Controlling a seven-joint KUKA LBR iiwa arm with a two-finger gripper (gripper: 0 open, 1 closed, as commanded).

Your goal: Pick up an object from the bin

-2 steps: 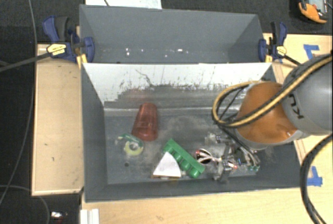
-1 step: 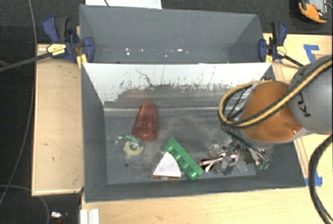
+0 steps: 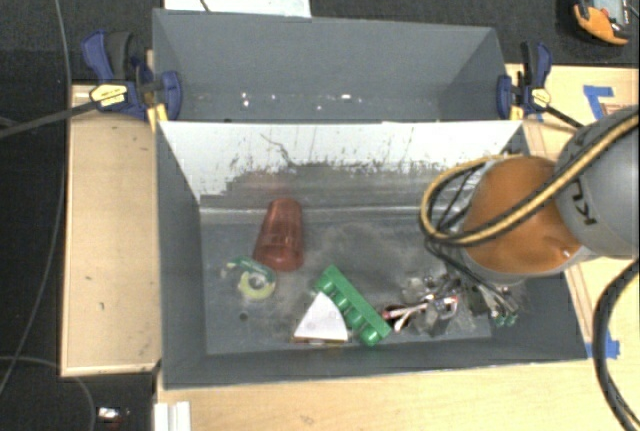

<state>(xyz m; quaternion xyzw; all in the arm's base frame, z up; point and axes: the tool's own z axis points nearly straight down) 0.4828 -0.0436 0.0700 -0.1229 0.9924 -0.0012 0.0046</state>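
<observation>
Grey metal bin (image 3: pixel 350 239): scuffed flat floor carrying four loose items. Green ridged plastic strip (image 3: pixel 352 306) lies diagonally at front centre. White triangular piece (image 3: pixel 321 320) touches its left side. Translucent red plastic cup (image 3: pixel 279 234) lies on its side behind-left of the strip; small pale yellow-green ring (image 3: pixel 256 281) lies further left

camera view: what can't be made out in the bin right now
- Right part of the bin floor, camera view: hidden by the arm's orange cover.
- What lies under the hand: lost among its wires.
- The small yellowish thing left of the green block: too small to identify.
</observation>
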